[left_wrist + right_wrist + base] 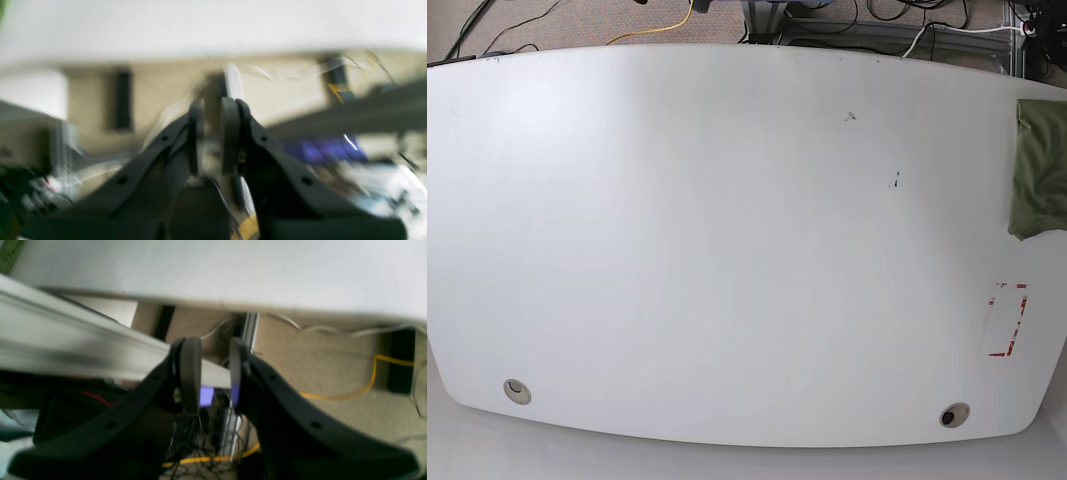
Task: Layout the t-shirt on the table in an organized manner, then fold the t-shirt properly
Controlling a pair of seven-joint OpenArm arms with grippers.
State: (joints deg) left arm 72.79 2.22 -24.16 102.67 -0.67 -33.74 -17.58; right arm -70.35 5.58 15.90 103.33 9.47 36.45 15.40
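T-shirt at far edge of surface; both end effectors off the surface, holding nothing.

Base view: the white surface (727,240) fills the frame; the olive-green t-shirt (1039,168) lies flat at its right edge, partly cut off by the frame, just above the red-marked rectangle (1008,320). Two round grommets (517,390) sit near the surface's lower edge, well apart from the t-shirt. Neither arm shows in this view. Left end effector (213,110): fingers parted by a narrow gap, nothing between them; view heavily blurred. Right end effector (215,353): fingers likewise slightly apart, empty, hanging beside the surface edge over carpet with a yellow cable (367,386).
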